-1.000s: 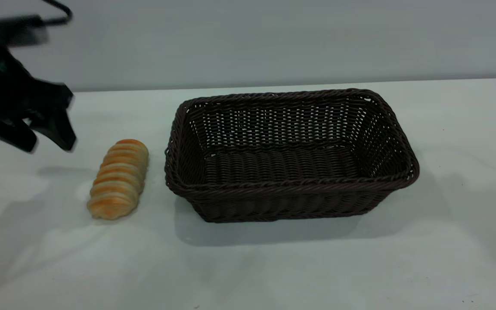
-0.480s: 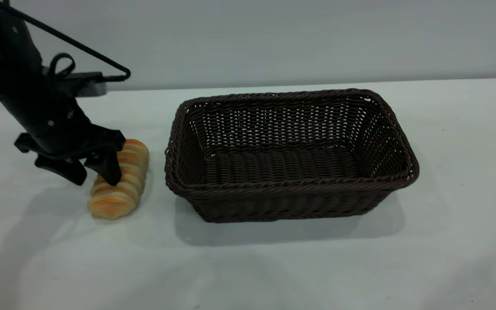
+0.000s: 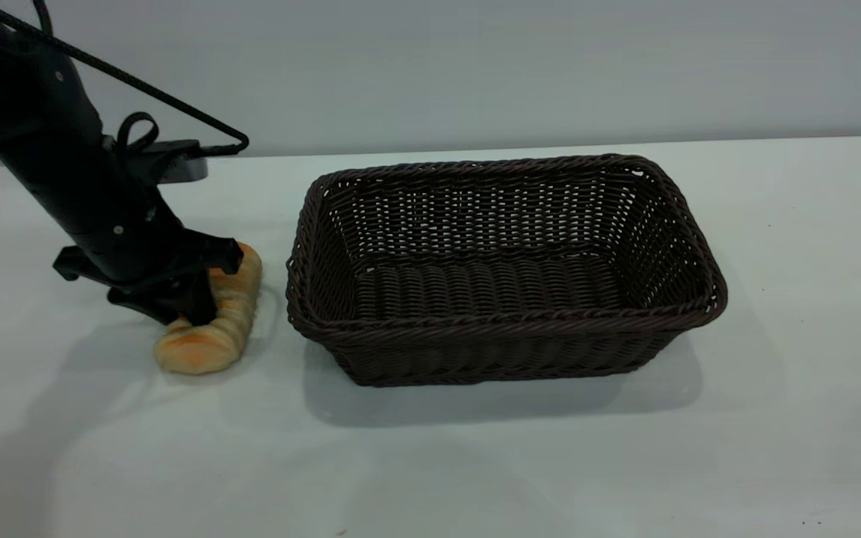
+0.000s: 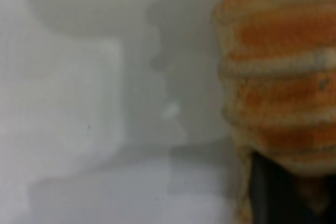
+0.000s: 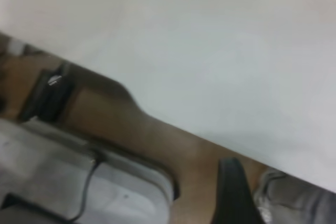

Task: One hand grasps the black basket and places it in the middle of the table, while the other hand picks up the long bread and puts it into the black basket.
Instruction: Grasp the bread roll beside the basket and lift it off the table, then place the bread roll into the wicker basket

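The long bread (image 3: 215, 332) lies on the white table (image 3: 475, 463) at the left, a golden-orange ridged loaf. My left gripper (image 3: 176, 310) is down on its middle, closing, with its fingers set against the loaf. The loaf still rests on the table. It fills one side of the left wrist view (image 4: 278, 66), with a dark finger (image 4: 273, 192) against it. The black basket (image 3: 505, 329) stands empty near the table's middle, just right of the bread. My right gripper (image 5: 233, 192) shows only as a dark shape beyond the table's edge and is outside the exterior view.
The left arm with its cables (image 3: 64, 172) leans in from the upper left. The right wrist view shows the table's edge (image 5: 173, 119), brown floor and grey equipment (image 5: 79, 182) below it.
My left gripper came in from the far left and dropped onto the bread. The loaf now looks slightly pressed and bent. The basket has not moved.
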### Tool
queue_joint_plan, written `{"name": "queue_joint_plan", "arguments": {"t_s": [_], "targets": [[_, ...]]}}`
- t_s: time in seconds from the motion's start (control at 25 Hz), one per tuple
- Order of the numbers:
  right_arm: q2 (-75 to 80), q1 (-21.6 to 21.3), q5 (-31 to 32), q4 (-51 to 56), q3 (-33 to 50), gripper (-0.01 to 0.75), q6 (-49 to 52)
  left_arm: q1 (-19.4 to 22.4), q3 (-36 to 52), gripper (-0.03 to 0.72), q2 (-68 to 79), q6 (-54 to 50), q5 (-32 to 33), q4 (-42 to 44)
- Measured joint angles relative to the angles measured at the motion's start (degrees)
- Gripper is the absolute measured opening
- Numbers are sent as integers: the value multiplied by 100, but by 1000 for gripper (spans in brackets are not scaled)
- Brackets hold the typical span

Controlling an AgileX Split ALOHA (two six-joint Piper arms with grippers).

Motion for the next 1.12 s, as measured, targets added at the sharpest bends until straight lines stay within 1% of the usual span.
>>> {"name": "queue_joint_plan", "arguments": {"t_s": [0.04, 0.12, 0.24, 0.4, 0.6, 0.68, 0.76, 0.88, 1.04, 1.12], "targets": [[-196, 0, 62, -139, 21, 500, 154, 0, 0, 119, 13, -4, -13, -56], [-618, 0, 170, -370, 40, 500, 410, 0, -4, 79, 26, -4, -32, -114], [-1092, 0, 299, -567, 40, 500, 610, 0, -4, 76, -12, -4, -16, -139], [-1499, 0, 371, -554, 183, 500, 670, -12, 1, 68, -313, 1, 191, -45], [-1733, 0, 371, -493, 212, 500, 685, -39, 1, 64, -1432, 1, 570, 43], [-1812, 0, 371, -500, 223, 500, 685, -119, 1, 64, -1908, 23, 692, 63], [-1884, 0, 235, -537, 270, 500, 685, -247, 1, 62, -2272, 119, 755, 75], [-1891, 0, -139, -531, 452, 500, 685, -588, 1, 60, -2644, 241, 767, 75], [-1891, 0, -214, -520, 505, 500, 685, -1329, 1, 60, -2616, 276, 628, 69], [-1891, 0, -221, -520, 505, 500, 685, -1713, 1, 60, -2427, 276, 341, -4]]}}
